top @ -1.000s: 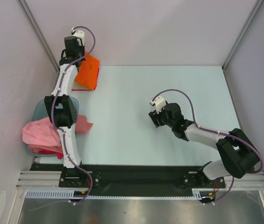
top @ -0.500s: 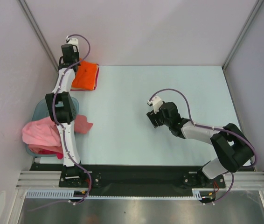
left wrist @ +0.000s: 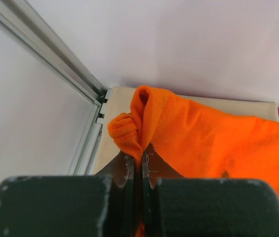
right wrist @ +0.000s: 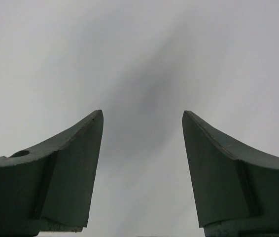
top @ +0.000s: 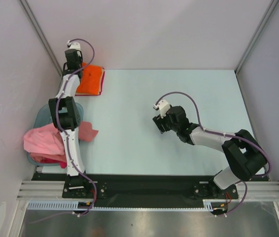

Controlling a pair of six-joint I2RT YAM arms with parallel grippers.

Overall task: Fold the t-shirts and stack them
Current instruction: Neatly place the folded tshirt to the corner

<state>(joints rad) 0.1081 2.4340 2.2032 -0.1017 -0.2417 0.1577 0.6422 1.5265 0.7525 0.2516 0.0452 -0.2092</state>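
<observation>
The folded bright orange t-shirt (top: 91, 79) lies at the far left corner of the table, on top of a tan shirt (left wrist: 218, 104) and a red one whose edge (top: 94, 94) shows beneath. My left gripper (top: 76, 69) is shut on a bunched corner of the orange t-shirt (left wrist: 189, 133) at the back wall; its gripper (left wrist: 141, 157) pinches the cloth. A pink t-shirt (top: 43, 140) lies heaped in the tub at the left. My right gripper (top: 159, 126) is open and empty over the bare middle of the table, as the right wrist view (right wrist: 142, 118) shows.
A translucent blue-green plastic tub (top: 43, 116) stands at the left edge under the left arm. An aluminium post (left wrist: 51, 54) runs along the back left corner. White walls enclose the table on three sides.
My left gripper has carried the orange t-shirt's corner down, so the shirt now lies flatter on the stack. My right gripper has drifted slightly left.
</observation>
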